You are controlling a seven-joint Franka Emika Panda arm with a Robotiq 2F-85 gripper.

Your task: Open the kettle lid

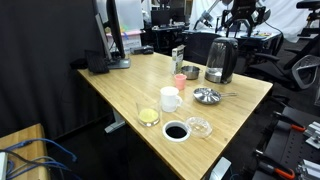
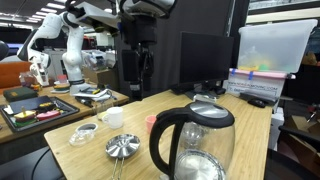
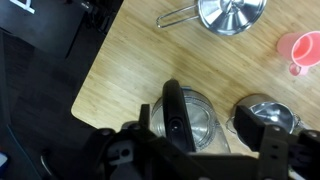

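The kettle [image 1: 220, 60] stands at the far end of the wooden table, and close to the camera in an exterior view [image 2: 195, 145]. It has a black side handle [image 3: 172, 108]. The kettle lid [image 3: 197, 120] lies flat on top and looks closed; it also shows in an exterior view [image 2: 205, 113]. My gripper [image 3: 200, 138] is open and empty. It hangs just above the kettle, apart from it, in both exterior views [image 1: 243, 22] [image 2: 140, 70]. In the wrist view the lid lies between my two fingers.
A steel cup [image 3: 262, 110] stands right beside the kettle. A pink cup [image 1: 180, 80], a white mug [image 1: 170, 98], a shiny metal dish [image 1: 206, 96], a glass [image 1: 148, 113] and two small bowls [image 1: 175, 131] stand on the table [image 1: 120, 90]. A monitor [image 1: 115, 35] stands at one end.
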